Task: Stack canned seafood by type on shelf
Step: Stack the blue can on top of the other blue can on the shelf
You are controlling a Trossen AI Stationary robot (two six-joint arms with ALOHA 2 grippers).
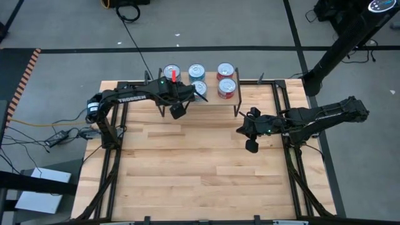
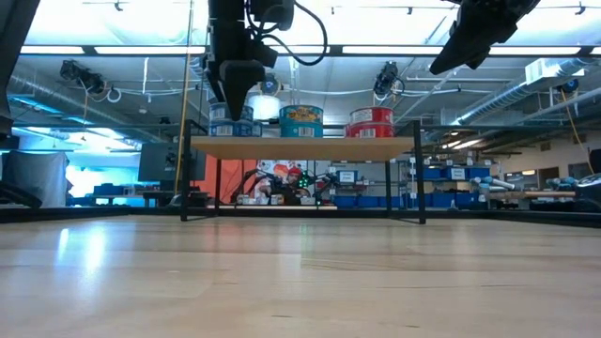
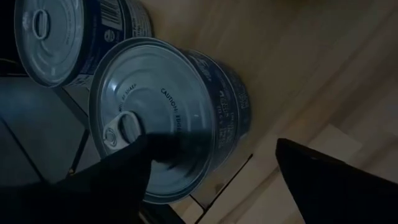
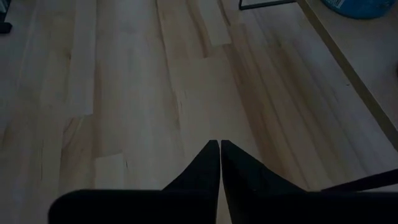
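Note:
The shelf (image 1: 212, 95) stands at the table's far edge with the cans on its top board. Two dark blue cans (image 3: 168, 112) (image 3: 68, 31) sit at its left end. Only the far one (image 1: 171, 72) shows from above. Teal cans (image 1: 197, 79) sit in the middle and red cans (image 1: 226, 79) on the right. My left gripper (image 3: 214, 143) is open, pointing down over the nearer dark blue can (image 2: 230, 120). My right gripper (image 4: 219, 144) is shut and hovers high over the table (image 1: 252, 145), right of the shelf. My left gripper comes at the nearer dark blue can from above with its fingers apart. One finger (image 3: 124, 168) shows in front of the can's silver top (image 3: 155, 93) and the other (image 3: 323, 180) stands off its side. Whether either finger touches the can, I cannot tell.
Bare wood tabletop (image 1: 200, 169) stretches from the shelf to the near edge. Black rails (image 1: 294, 169) run along both sides. The shelf's thin black legs (image 2: 418, 174) stand on the table. Cables and a power brick (image 1: 62, 134) lie on the floor to the left.

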